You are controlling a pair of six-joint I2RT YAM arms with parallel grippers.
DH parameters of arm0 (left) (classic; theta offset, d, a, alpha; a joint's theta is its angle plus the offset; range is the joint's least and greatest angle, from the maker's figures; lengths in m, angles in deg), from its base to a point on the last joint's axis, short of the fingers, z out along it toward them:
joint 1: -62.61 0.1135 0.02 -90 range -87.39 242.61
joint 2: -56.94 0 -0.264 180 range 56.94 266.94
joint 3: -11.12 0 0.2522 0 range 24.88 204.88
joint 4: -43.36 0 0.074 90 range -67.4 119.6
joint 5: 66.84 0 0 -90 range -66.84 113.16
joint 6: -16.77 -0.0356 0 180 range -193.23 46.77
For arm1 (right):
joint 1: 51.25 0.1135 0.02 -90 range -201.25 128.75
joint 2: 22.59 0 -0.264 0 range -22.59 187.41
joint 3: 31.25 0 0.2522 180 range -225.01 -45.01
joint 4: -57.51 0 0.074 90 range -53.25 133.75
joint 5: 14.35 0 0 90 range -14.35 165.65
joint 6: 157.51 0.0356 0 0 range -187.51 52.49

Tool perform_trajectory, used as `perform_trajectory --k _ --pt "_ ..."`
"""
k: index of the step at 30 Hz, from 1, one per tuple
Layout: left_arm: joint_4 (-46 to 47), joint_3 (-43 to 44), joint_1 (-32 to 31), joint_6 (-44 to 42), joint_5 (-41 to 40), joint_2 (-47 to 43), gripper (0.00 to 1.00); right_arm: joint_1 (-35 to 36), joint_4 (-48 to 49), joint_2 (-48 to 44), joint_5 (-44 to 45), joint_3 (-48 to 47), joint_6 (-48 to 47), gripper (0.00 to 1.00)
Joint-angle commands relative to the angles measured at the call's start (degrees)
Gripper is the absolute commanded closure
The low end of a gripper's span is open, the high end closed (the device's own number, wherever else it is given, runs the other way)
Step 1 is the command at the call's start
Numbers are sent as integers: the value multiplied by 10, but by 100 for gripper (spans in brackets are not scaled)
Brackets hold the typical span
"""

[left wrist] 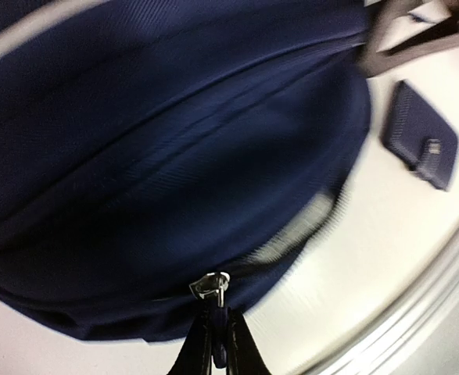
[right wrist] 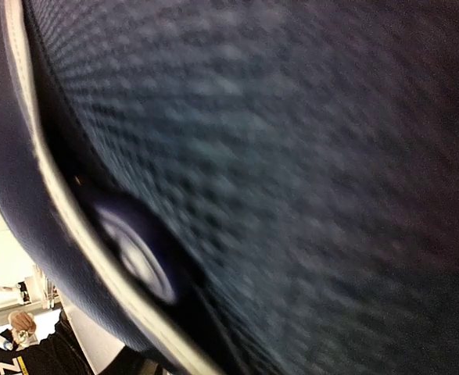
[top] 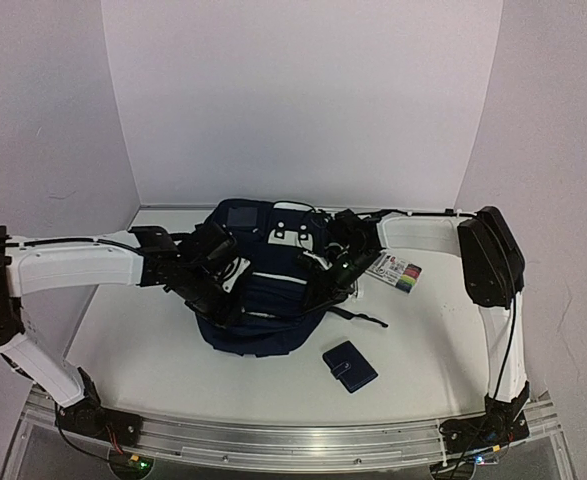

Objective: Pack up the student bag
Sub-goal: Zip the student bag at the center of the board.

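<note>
No writing can be read: print on the striped card right of the bag is too small. The bag lies mid-worktop between both arms, its inside hidden. The left jaws are pinched together on the zip pull at its near edge. The right jaws are at the bag's right side; their view is mostly blurred fabric, so I cannot tell their opening. A wallet lies just beside the bag
</note>
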Motion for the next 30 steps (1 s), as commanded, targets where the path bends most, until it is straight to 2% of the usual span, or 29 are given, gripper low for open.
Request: perform_trajectory --k 1,4,14,23,26,30 --pt "21 7 -18 3 30 -77 100 3 77 -43 -44 9 -1 61" --pt "32 20 -19 16 49 -55 100 3 79 -54 -62 11 5 63" --pt "114 111 -28 17 108 103 100 33 90 -49 -89 -13 20 66" --pt "141 182 -50 25 69 177 100 27 93 -34 -78 -30 39 67" --pt "127 183 -55 25 51 183 94 8 92 -39 -68 -22 38 65" --pt "139 158 -56 32 53 161 73 -15 92 -66 -55 4 29 58"
